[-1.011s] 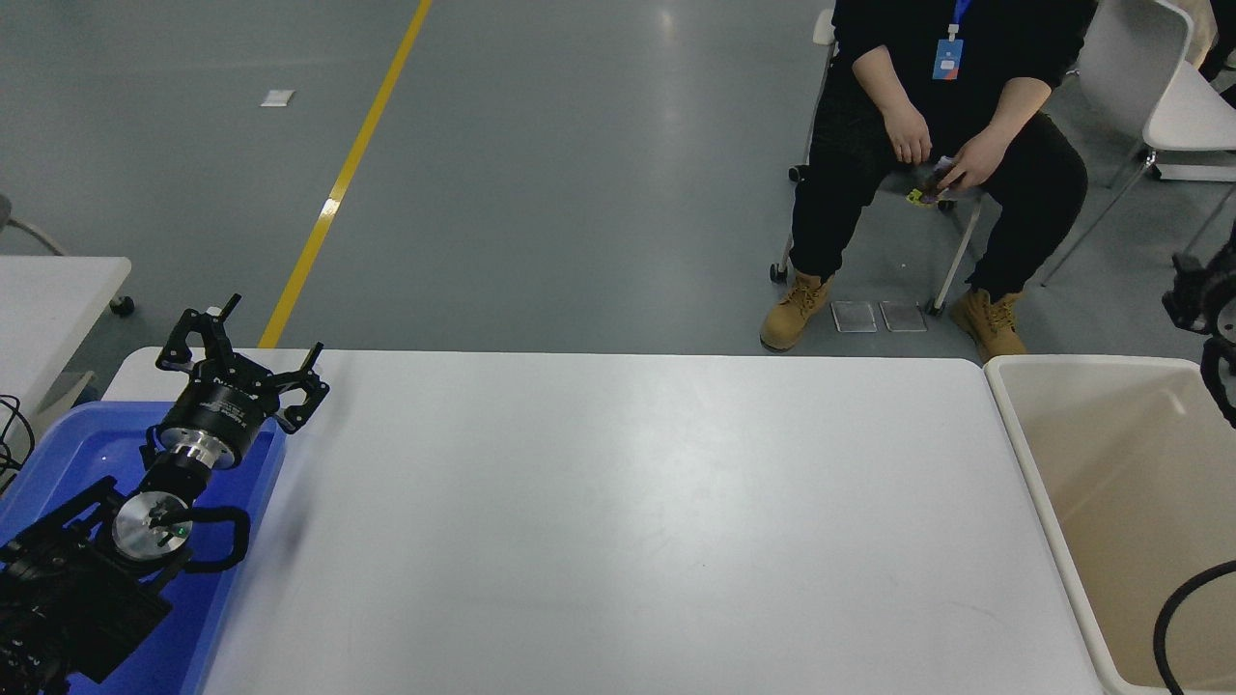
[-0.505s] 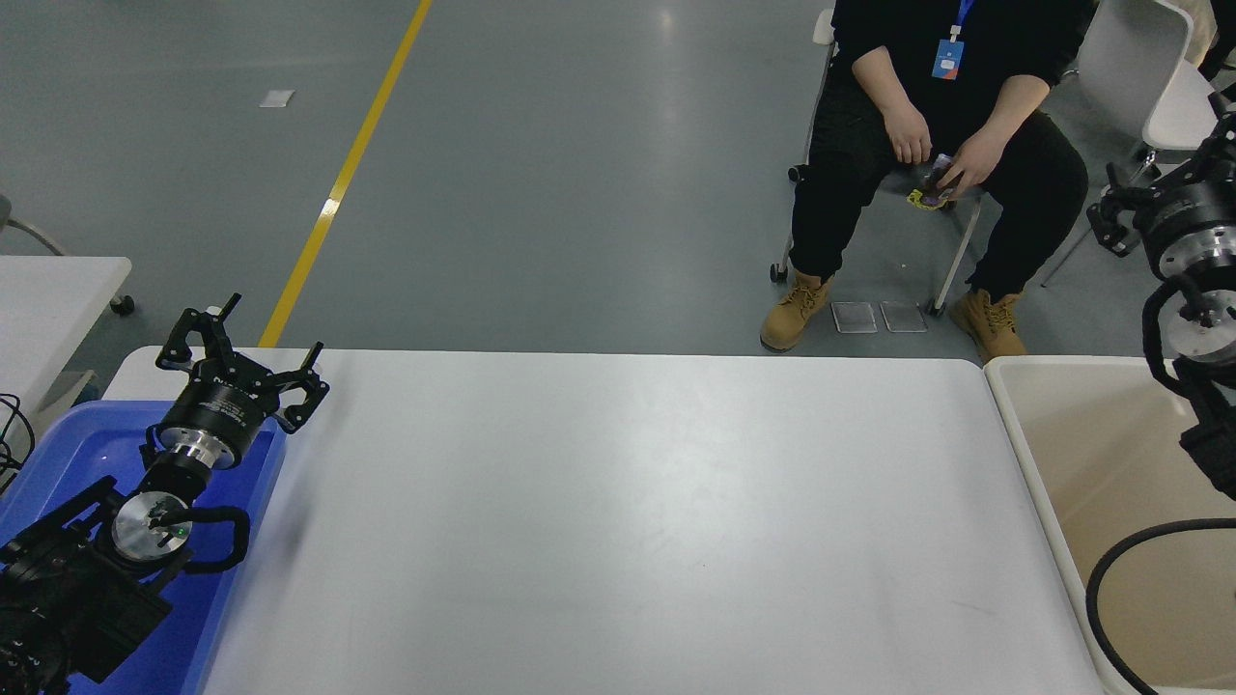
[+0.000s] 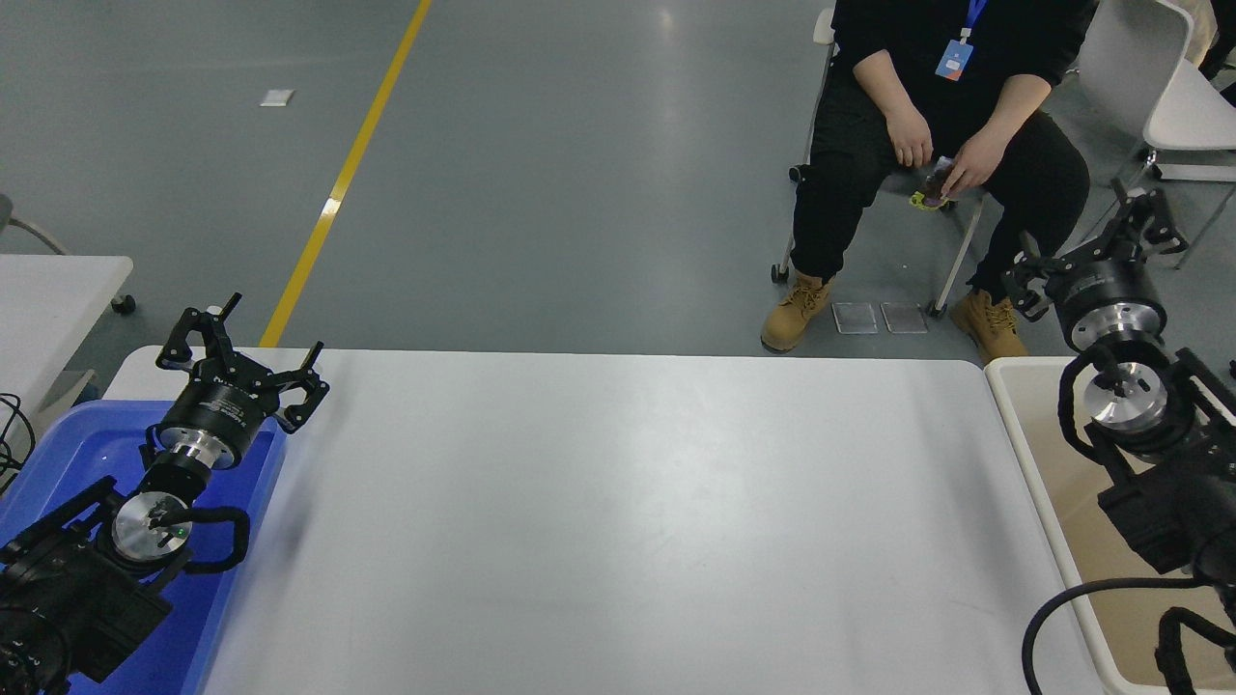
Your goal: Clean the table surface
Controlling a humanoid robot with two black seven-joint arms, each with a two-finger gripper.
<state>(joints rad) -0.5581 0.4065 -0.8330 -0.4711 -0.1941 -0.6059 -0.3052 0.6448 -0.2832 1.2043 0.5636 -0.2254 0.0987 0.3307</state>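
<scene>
One table surface; left end effector and right end effector both spread, empty.

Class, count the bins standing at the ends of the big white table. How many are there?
2: a blue bin at the left end, under the left arm, and a cream bin at the right end, under the right arm.

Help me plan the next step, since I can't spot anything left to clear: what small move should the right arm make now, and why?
Probably keep bringing the right gripper back and left, to park at the cream tub's left edge, jaws open and empty. The table surface shows nothing to pick up, and the left gripper sits parked over the blue bin.
</scene>
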